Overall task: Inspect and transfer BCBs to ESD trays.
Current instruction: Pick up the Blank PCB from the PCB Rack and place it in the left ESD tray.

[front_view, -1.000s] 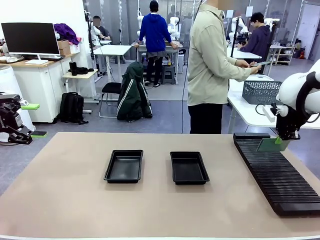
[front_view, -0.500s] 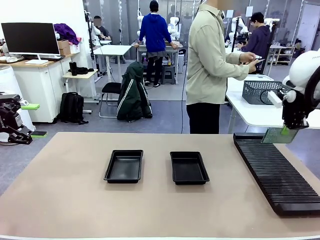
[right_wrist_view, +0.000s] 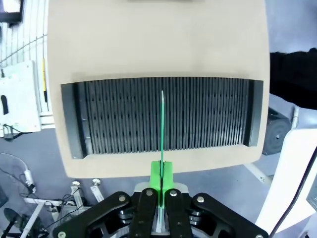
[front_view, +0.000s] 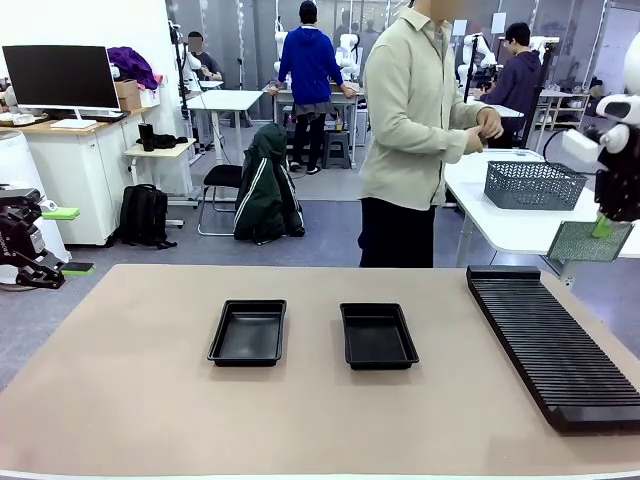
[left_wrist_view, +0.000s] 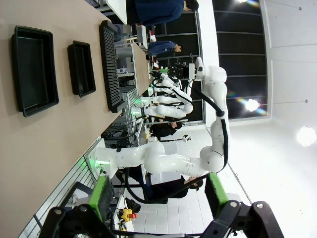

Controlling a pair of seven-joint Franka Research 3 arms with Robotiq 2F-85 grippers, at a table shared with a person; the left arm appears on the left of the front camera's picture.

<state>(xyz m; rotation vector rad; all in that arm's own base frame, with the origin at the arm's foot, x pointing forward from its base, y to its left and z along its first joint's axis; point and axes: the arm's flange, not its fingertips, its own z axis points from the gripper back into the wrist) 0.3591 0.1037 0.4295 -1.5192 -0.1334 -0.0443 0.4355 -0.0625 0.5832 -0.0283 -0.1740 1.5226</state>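
Two black ESD trays (front_view: 248, 332) (front_view: 378, 335) lie side by side mid-table, both without anything in them. High at the far right, above the rack's far end, my right gripper (front_view: 603, 226) is shut on a green BCB (front_view: 585, 242) that hangs tilted in the air. In the right wrist view the BCB (right_wrist_view: 162, 126) shows edge-on between that gripper's (right_wrist_view: 161, 196) green pads, over the rack (right_wrist_view: 208, 116). My left gripper (front_view: 68, 240) stands open off the table's left edge. From the left wrist view, its open fingers (left_wrist_view: 101, 196) frame a white robot arm, with the trays (left_wrist_view: 33, 69) (left_wrist_view: 81, 67) off to the upper left.
A long black slotted rack (front_view: 550, 340) runs along the table's right side. A person in a beige shirt (front_view: 410, 110) stands at the far side, hands together by a white side table holding a grey mesh basket (front_view: 533, 183).
My right gripper has risen and moved right with the BCB, lifting it clear of the rack. The person has turned a little. The left arm is still.
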